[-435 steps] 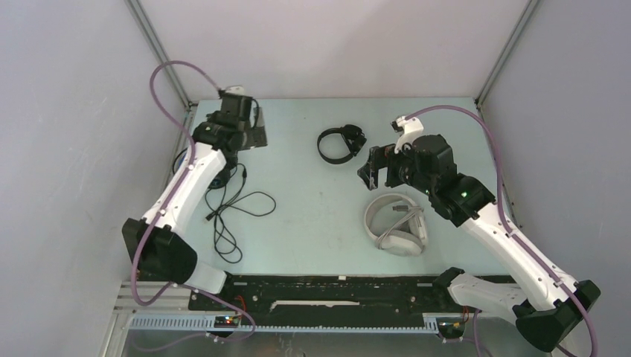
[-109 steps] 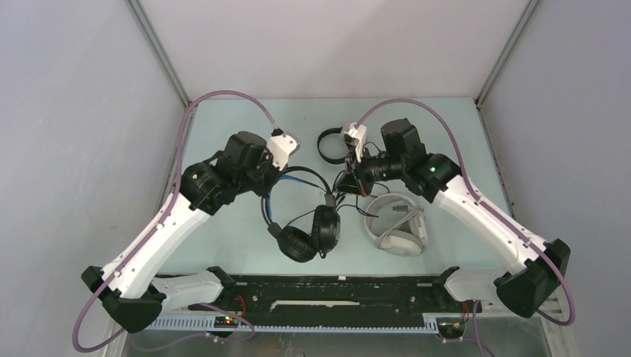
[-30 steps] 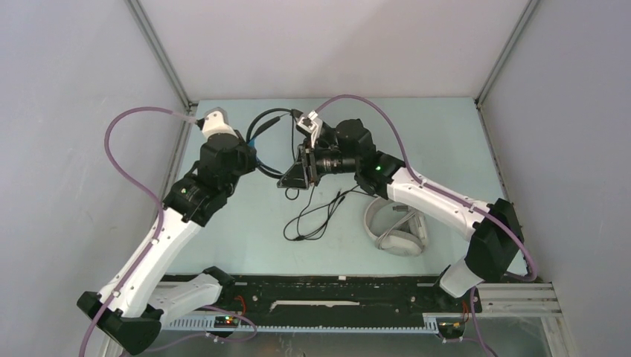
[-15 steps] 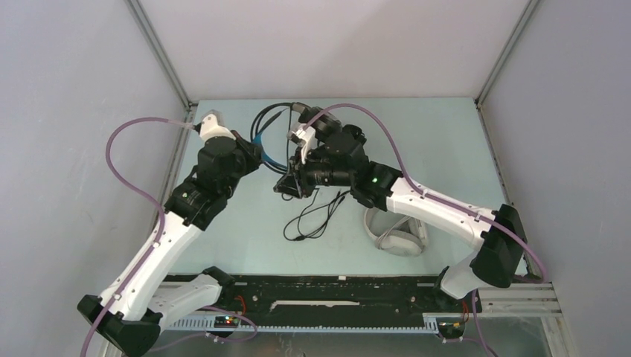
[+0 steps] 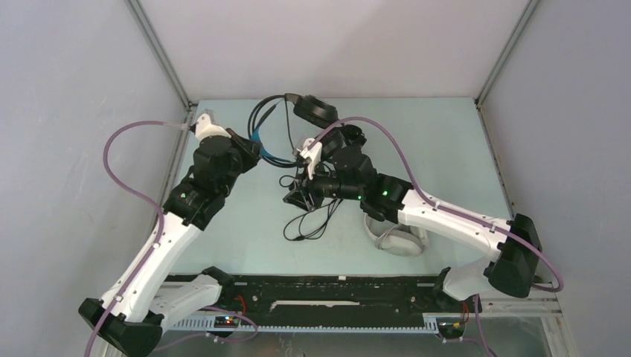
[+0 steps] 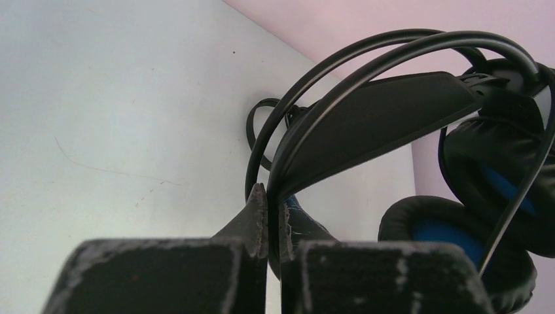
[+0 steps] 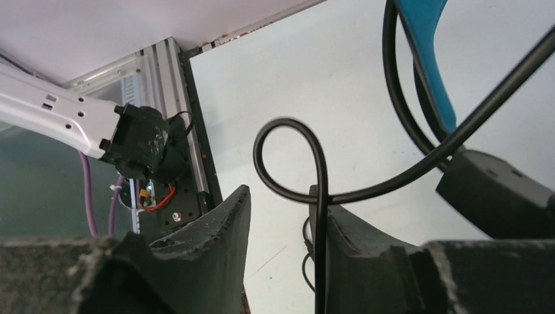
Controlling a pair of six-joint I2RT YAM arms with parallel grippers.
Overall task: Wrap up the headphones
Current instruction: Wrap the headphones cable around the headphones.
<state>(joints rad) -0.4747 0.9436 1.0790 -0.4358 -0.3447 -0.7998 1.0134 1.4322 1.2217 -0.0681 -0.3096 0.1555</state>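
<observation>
As left claw [image 6: 269, 204] pinches headphones [image 6: 373, 114], fingers [image 6: 254, 226] together

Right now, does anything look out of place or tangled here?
Yes. The bulky black headset, held up by its headband in the shut left gripper, trails its cable in loose, unwrapped loops down onto the table; one loop passes between the open fingers of the right gripper.

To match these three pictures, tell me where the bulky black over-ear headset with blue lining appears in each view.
Top external: the bulky black over-ear headset is at upper centre, near the far table edge.
Left wrist: it fills the upper right, its headband clamped in the left pincer.
Right wrist: only a strip shows at the top right.
Shared landmark: the blue lining.
</observation>
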